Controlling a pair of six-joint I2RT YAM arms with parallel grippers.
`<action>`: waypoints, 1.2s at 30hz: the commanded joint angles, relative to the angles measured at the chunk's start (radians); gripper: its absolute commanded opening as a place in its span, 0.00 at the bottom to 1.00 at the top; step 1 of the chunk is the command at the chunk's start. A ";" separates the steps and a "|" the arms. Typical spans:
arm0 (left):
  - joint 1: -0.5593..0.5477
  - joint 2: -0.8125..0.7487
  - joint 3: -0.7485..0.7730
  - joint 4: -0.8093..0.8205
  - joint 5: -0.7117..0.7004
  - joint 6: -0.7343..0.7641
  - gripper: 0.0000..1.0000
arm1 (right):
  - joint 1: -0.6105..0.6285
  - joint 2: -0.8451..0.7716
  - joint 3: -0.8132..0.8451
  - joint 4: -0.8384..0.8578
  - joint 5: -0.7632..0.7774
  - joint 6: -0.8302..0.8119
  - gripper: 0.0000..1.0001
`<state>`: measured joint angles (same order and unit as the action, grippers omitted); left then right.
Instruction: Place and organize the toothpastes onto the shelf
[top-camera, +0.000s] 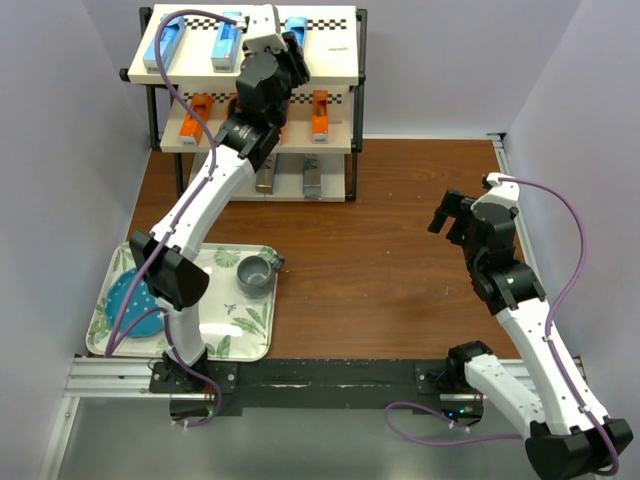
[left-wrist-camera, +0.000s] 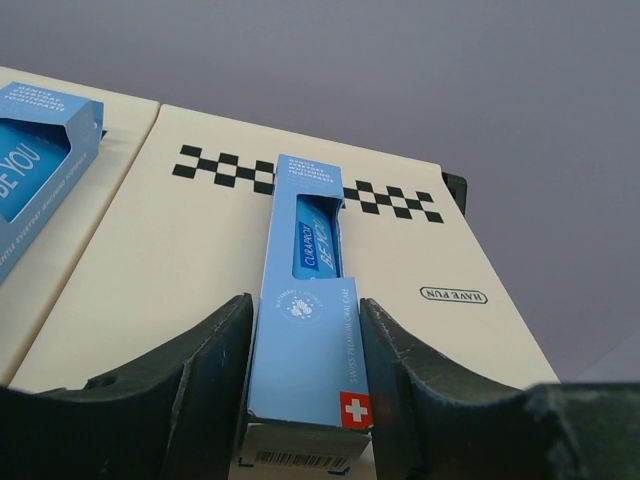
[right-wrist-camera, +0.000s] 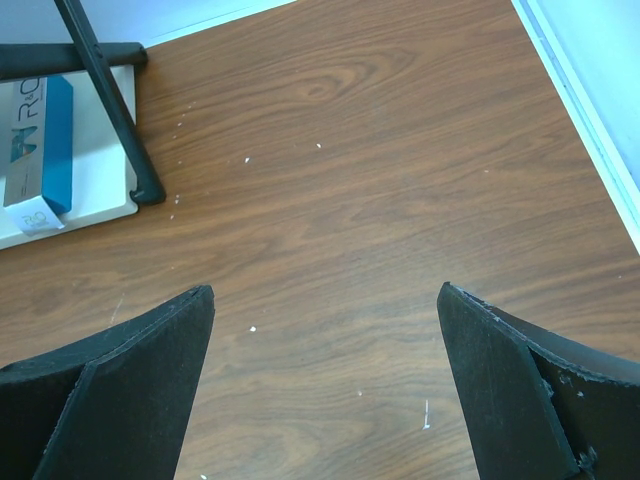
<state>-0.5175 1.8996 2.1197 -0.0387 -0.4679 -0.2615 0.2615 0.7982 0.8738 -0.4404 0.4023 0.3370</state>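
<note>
The shelf (top-camera: 335, 45) stands at the back left. Light blue toothpastes (top-camera: 165, 42) lie on its top board, orange ones (top-camera: 320, 115) on the middle tier and dark metallic ones (top-camera: 312, 180) on the bottom. My left gripper (left-wrist-camera: 305, 305) reaches over the top board (left-wrist-camera: 200, 240). Its jaws flank a light blue toothpaste box (left-wrist-camera: 305, 350) that lies flat there, with thin gaps on both sides. Another light blue box (left-wrist-camera: 40, 170) lies to the left. My right gripper (right-wrist-camera: 325, 300) hangs open and empty over the wooden table, right of the shelf's foot (right-wrist-camera: 110, 90).
A leaf-patterned tray (top-camera: 250, 340) at the near left holds a round blue plate (top-camera: 135, 300) and a grey cup (top-camera: 255, 275). Pale walls close in on both sides. Brown tabletop (top-camera: 400, 250) stretches between the shelf and my right arm.
</note>
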 joint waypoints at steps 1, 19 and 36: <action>0.007 0.010 0.042 0.065 -0.035 -0.048 0.52 | -0.004 -0.007 -0.007 0.035 0.024 -0.021 0.98; 0.004 -0.155 -0.058 0.146 0.046 -0.050 0.93 | -0.004 -0.014 0.039 0.002 0.038 -0.021 0.98; 0.004 -0.907 -0.783 0.232 0.078 0.251 1.00 | 0.005 -0.128 0.123 -0.122 0.181 -0.038 0.98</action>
<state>-0.5171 1.1217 1.4830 0.1772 -0.3817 -0.1158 0.2615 0.7250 0.9581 -0.5220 0.5060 0.3092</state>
